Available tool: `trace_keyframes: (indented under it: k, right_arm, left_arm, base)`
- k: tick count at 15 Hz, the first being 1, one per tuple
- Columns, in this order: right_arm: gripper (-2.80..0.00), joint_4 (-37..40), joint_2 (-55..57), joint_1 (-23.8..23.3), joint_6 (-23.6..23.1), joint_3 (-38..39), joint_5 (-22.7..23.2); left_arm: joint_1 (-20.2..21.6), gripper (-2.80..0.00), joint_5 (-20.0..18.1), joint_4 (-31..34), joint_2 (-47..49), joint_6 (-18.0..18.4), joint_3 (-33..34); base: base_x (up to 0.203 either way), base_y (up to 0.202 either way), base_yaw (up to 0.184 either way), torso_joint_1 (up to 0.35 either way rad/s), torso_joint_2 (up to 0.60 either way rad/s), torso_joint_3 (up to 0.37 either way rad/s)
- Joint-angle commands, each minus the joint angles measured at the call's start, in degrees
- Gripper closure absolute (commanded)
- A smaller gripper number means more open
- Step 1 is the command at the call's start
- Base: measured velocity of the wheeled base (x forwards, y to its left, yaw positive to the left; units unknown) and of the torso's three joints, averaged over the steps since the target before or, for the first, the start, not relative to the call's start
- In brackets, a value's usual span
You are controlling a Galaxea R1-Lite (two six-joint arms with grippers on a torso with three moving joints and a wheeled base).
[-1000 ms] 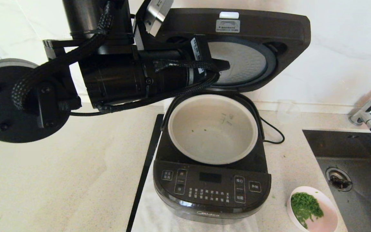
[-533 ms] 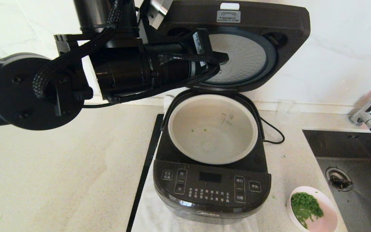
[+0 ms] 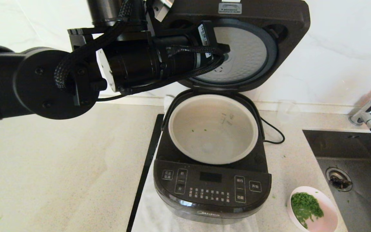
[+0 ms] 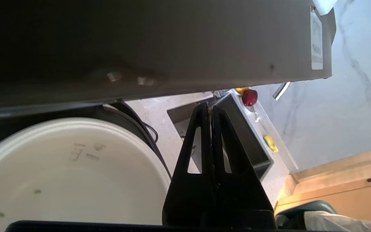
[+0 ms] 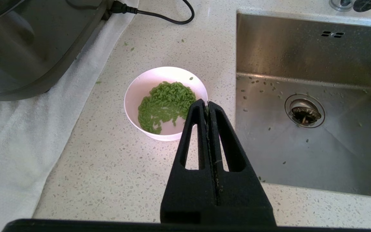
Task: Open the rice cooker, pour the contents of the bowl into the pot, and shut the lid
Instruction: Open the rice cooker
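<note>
The black rice cooker (image 3: 211, 187) stands mid-counter with its lid (image 3: 269, 29) swung up, dimpled silver underside facing me. The off-white pot (image 3: 213, 151) holds only a few green bits. My left gripper (image 4: 210, 108) is shut and empty, raised over the pot (image 4: 60, 167) close under the lid (image 4: 172, 48); I cannot tell if it touches. The pale pink bowl (image 3: 328, 222) with its green contents (image 3: 306, 206) sits on the counter right of the cooker. My right gripper (image 5: 207, 104), shut and empty, hovers by the bowl (image 5: 132, 96) and its contents (image 5: 166, 103).
A steel sink (image 3: 359, 167) with a tap (image 3: 370, 117) lies right of the bowl. A white towel (image 3: 150, 212) lies under the cooker. Its power cord (image 3: 274, 135) loops behind. Stray green bits dot the counter and sink.
My left arm has shifted right, and the lid has swung further up and back. The bowl and cooker body have not moved.
</note>
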Motion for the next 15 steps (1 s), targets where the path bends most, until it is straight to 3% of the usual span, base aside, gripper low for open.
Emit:
trace_keyframes:
  k: [1, 8, 10, 12, 15]
  right_arm:
    - [0.00, -0.02, 0.01, 0.00, 0.00, 0.00, 0.02]
    - [0.00, -0.02, 0.01, 0.00, 0.00, 0.00, 0.02]
    - [0.00, -0.02, 0.01, 0.00, 0.00, 0.00, 0.02]
    - [0.00, -0.02, 0.01, 0.00, 0.00, 0.00, 0.02]
    - [0.00, -0.02, 0.01, 0.00, 0.00, 0.00, 0.02]
  left_arm:
    - [0.03, 0.00, -0.02, -0.27, 1.14, 0.17, -0.36]
    - [0.04, 0.00, 3.74, -0.81, 2.79, 3.17, -0.70]
    - [0.03, 0.00, 4.62, -3.89, 2.93, 3.74, 0.00]
    - [0.03, 0.00, 4.74, -7.42, 3.00, 4.77, 1.63]
    - [0.02, 0.00, 4.50, -6.88, 1.04, 4.73, 5.71]
  base:
    - [0.000, 0.000, 0.000, 0.000, 0.00, 0.000]
    - [0.000, 0.000, 0.000, 0.000, 0.00, 0.000]
    - [0.000, 0.000, 0.000, 0.000, 0.00, 0.000]
    - [0.000, 0.000, 0.000, 0.000, 0.00, 0.000]
    - [0.000, 0.000, 0.000, 0.000, 0.00, 0.000]
